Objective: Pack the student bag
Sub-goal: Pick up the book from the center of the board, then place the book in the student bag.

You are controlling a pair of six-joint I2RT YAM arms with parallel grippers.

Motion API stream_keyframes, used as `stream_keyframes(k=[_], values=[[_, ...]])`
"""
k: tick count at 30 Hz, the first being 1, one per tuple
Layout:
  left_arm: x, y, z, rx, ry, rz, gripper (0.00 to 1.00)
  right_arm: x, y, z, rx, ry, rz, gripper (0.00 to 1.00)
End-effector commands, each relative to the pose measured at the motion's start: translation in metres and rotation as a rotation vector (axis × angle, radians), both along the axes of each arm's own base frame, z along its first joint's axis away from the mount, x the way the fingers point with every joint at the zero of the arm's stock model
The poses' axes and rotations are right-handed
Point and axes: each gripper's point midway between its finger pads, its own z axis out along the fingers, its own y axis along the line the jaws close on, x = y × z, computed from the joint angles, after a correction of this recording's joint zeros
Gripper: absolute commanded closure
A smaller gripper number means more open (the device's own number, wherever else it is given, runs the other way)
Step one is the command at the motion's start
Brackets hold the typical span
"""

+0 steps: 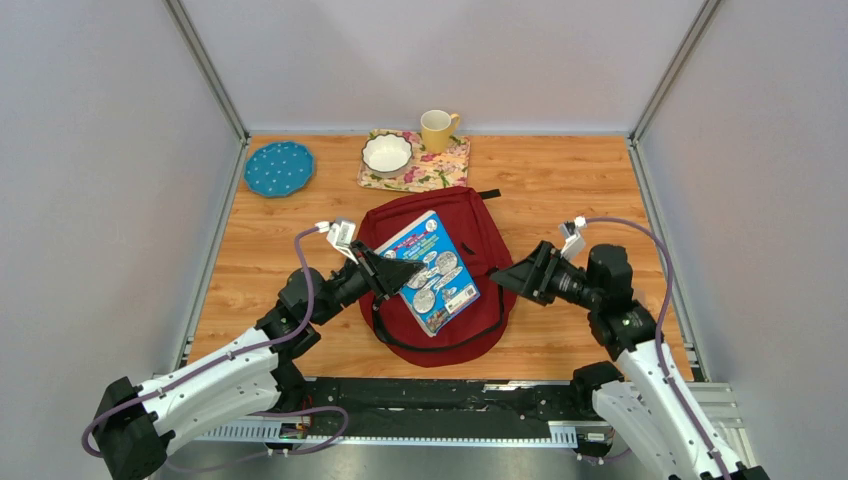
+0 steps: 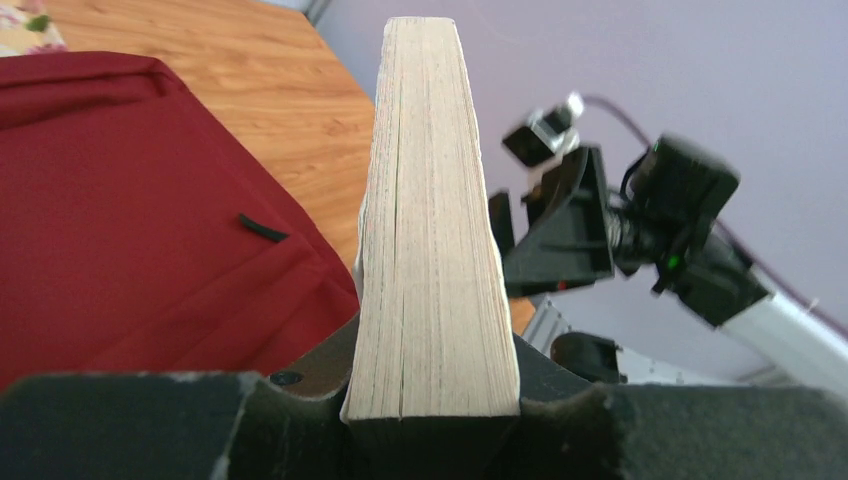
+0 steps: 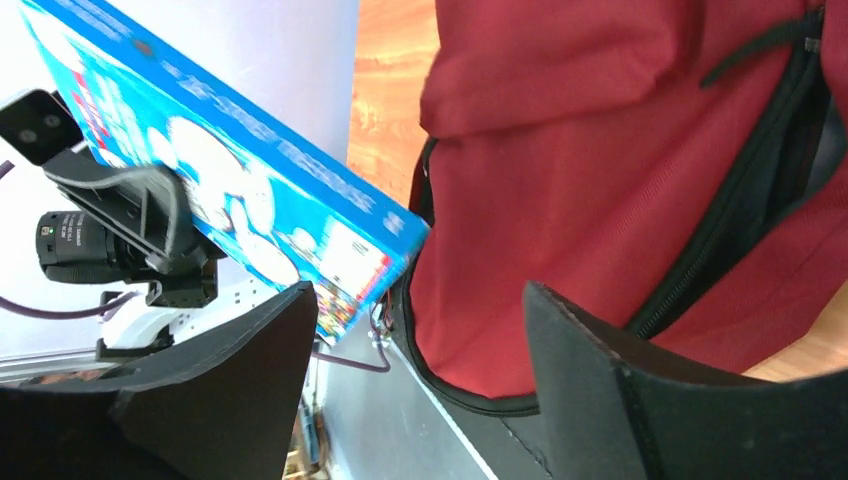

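Note:
The student bag (image 1: pixel 484 243), dark red with black zippers, lies flat on the wooden table between my two arms. A thick book with a blue cartoon cover (image 1: pixel 432 272) is held above the bag. My left gripper (image 1: pixel 405 272) is shut on the book's left edge; in the left wrist view the cream page edges (image 2: pixel 432 220) fill the gap between the jaws, and the bag (image 2: pixel 130 200) lies below left. My right gripper (image 1: pixel 497 280) stands open just right of the book, holding nothing. In the right wrist view the book (image 3: pixel 230 190) hangs at upper left and the bag (image 3: pixel 600 150) lies beyond the open gripper (image 3: pixel 420 330).
At the back of the table a floral mat (image 1: pixel 445 172) carries a white bowl (image 1: pixel 387 153) and a yellow mug (image 1: pixel 437 130). A blue dotted plate (image 1: pixel 280 168) lies at the back left. Grey walls close in the table's sides and back.

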Motion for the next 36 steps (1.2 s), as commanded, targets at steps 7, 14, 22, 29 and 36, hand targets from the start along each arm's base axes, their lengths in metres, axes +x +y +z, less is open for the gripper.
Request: stream_keyframes(k=[7,14,22,29,36], values=[[0.004,0.018,0.053,-0.329,-0.016,0.069,1.00,-0.037,0.030,0.034,0.248,-0.128,0.123,0.19],[-0.005,0.016,0.067,-0.453,-0.039,-0.003,1.00,-0.039,0.057,0.030,0.271,-0.095,0.193,0.19],[-0.011,0.015,0.072,-0.508,-0.056,-0.039,1.00,-0.032,0.078,0.042,0.307,-0.139,0.223,0.19],[-0.014,0.011,0.076,-0.552,-0.046,-0.079,1.00,-0.032,0.084,0.065,0.444,-0.188,0.251,0.37],[-0.012,0.011,0.067,-0.543,-0.022,-0.069,1.00,-0.033,0.079,0.074,0.456,-0.228,0.234,0.93]])
